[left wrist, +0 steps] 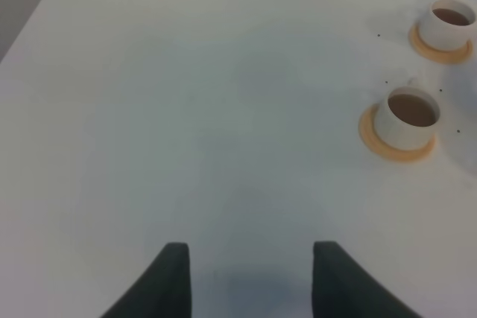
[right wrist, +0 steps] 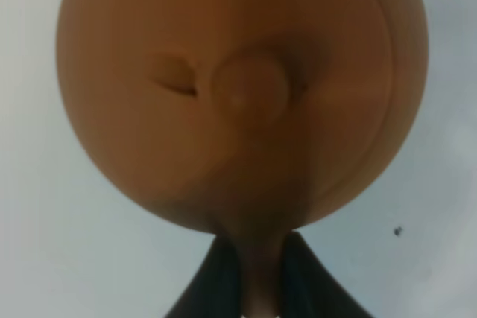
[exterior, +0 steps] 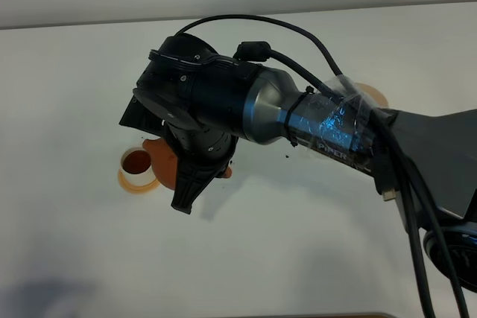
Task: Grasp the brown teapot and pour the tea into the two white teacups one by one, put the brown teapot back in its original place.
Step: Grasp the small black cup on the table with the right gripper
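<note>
Right hand (right wrist: 261,273) clamped on the brown teapot (right wrist: 238,94) handle, pot just ahead of its fingers; left hand (left wrist: 250,273) apart

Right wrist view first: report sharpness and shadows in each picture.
Right wrist: brown teapot fills the frame, soft and out of focus. Left wrist: two white teacups fairly sharp, left gripper fingers blurred. Exterior high: right gripper dark, casting a faint shadow on the table.

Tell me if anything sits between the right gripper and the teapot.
Nothing does. The right gripper is already shut on the teapot by its handle, with only bare table around it in the wrist view.
</note>
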